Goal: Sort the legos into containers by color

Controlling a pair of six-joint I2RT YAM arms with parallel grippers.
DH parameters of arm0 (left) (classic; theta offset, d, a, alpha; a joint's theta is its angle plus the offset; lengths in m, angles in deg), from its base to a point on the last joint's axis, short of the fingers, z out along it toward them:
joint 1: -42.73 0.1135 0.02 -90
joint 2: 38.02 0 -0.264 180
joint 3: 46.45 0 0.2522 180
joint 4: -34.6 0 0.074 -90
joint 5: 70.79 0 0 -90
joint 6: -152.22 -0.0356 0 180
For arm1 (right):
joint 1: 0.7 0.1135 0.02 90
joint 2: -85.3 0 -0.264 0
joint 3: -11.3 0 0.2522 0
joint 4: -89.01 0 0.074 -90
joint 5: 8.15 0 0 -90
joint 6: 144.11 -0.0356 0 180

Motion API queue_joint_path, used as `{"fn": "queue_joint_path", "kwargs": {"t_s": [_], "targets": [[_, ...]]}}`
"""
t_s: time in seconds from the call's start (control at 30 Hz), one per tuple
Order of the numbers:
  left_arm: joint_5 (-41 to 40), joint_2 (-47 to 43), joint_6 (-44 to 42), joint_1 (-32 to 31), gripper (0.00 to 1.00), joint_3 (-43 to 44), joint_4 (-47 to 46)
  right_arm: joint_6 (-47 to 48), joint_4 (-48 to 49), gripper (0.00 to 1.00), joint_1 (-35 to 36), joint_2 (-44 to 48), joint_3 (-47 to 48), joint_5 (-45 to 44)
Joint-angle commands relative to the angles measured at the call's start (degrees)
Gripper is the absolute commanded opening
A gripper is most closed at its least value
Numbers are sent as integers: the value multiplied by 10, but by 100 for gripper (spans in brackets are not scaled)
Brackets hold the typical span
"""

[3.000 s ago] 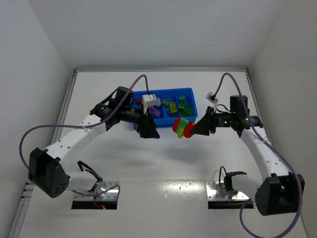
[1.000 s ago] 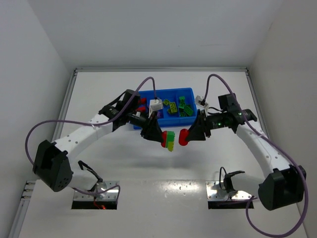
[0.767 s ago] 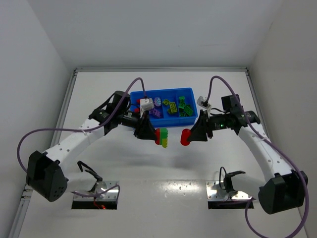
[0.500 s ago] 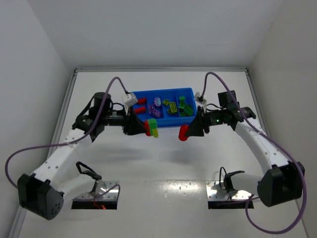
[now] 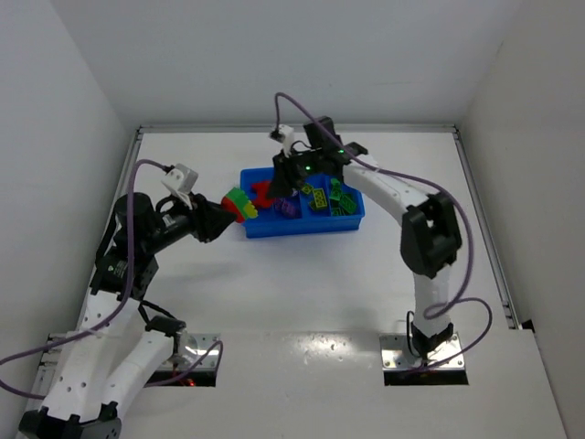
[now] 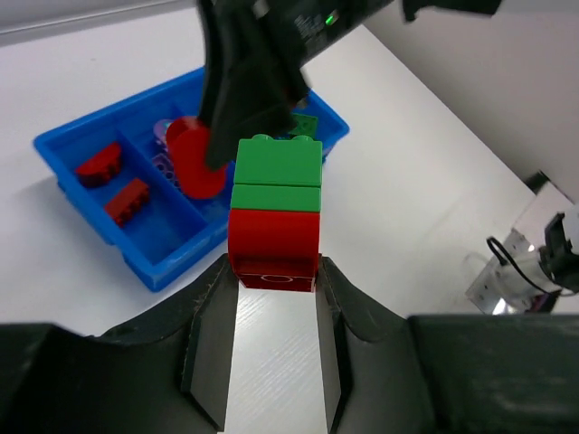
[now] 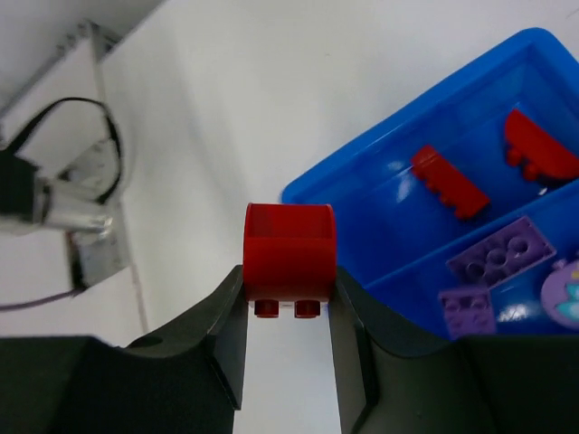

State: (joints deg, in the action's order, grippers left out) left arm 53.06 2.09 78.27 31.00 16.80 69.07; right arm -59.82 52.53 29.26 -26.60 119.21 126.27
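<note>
Right wrist view: the right claw point(image 7: 288, 271) is clamped on a rounded red brick point(image 7: 289, 246), studs pointing down. It hangs at the left end of the blue tray point(image 7: 389, 127). Two red pieces point(image 7: 450, 183) lie in the end compartment there, and purple bricks point(image 7: 502, 253) lie in the next one along.

From overhead, the tray point(image 5: 302, 229) sits toward the far edge of the worktop point(image 5: 302, 293), roughly midway between the side edges. The right claw point(image 5: 274, 186) reaches across it, with the red brick point(image 5: 265, 194) over its left end.

The left claw point(image 5: 222, 217) waits just off that end, toward the left edge. It is closed on a stack point(image 5: 240, 203) of red, green and lime bricks.

From the left wrist, the left claw point(image 6: 274, 271) grips the stack point(image 6: 276, 212) by its red bottom brick.

I'd say the drop is the step in hand. To do it well, the red brick needs to be squarely over the end compartment, clear of the outer wall and the divider. It should come down low before the fingers part, so it doesn't bounce into the purple lane. The left claw should hold off until the right arm clears.
</note>
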Motion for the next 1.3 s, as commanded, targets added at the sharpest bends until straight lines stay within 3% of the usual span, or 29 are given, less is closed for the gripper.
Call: {"fn": "queue_joint_path", "kwargs": {"t_s": [0.0,0.13,0.27,0.5,0.57,0.7,0.9,1.07,1.13,1.27], "targets": [[-56,-11,27,13,0,19,13,-22,17,2,26,-81,80,-85],[-51,-5,21,23,0,31,31,-22,22,2,37,-161,151,-113],[-37,11,27,29,0,36,31,-22,17,9,56,-196,181,-156],[10,35,43,46,0,18,14,-16,12,54,56,-173,160,-197],[21,40,43,46,0,17,14,-16,12,59,56,-149,149,-189],[40,52,32,51,0,17,8,-22,12,66,49,-60,89,-129],[115,85,25,57,1,12,-6,45,-21,66,2,135,-62,42],[313,165,10,62,5,23,-41,112,-46,66,-36,244,-174,214],[387,195,10,62,5,33,-48,72,-18,67,-42,267,-216,274],[464,254,5,56,5,71,-48,-5,67,69,-42,273,-269,289]]}}
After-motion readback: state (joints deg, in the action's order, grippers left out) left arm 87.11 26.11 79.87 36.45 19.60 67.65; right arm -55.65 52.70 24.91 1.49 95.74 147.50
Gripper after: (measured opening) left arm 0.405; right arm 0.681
